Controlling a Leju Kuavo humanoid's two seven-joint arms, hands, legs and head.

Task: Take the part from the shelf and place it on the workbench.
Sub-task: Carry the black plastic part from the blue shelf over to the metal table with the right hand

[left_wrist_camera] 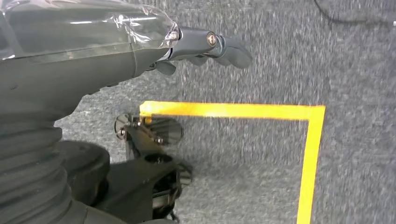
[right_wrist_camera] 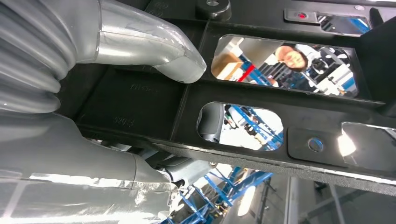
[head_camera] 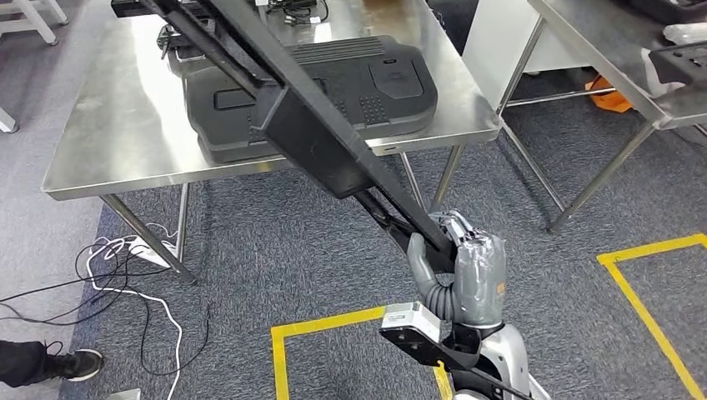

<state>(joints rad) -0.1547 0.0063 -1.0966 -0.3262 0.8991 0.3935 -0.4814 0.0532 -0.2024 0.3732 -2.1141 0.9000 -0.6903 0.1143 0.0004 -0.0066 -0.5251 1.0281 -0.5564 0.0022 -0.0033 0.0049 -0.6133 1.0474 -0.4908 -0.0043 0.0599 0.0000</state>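
Note:
My right hand (head_camera: pixel 467 267) grips the lower end of a long black frame part (head_camera: pixel 317 142), low in the head view. The part slants up and to the left, and its upper stretch hangs over the steel workbench (head_camera: pixel 125 125). In the right wrist view the thumb (right_wrist_camera: pixel 154 46) and palm clamp the part (right_wrist_camera: pixel 280 93), a ribbed black frame with several rounded openings. My left hand (left_wrist_camera: pixel 93 51) hangs above the carpet with its fingers (left_wrist_camera: pixel 224 46) stretched out and nothing in them.
A large black moulded housing (head_camera: pixel 367 83) lies on the workbench. A second steel table (head_camera: pixel 617 50) stands at the right with an orange object (head_camera: pixel 613 96) beneath it. Cables (head_camera: pixel 125 275) trail on the floor at left, near a person's shoe (head_camera: pixel 75 364). Yellow tape (head_camera: pixel 333 325) marks the carpet.

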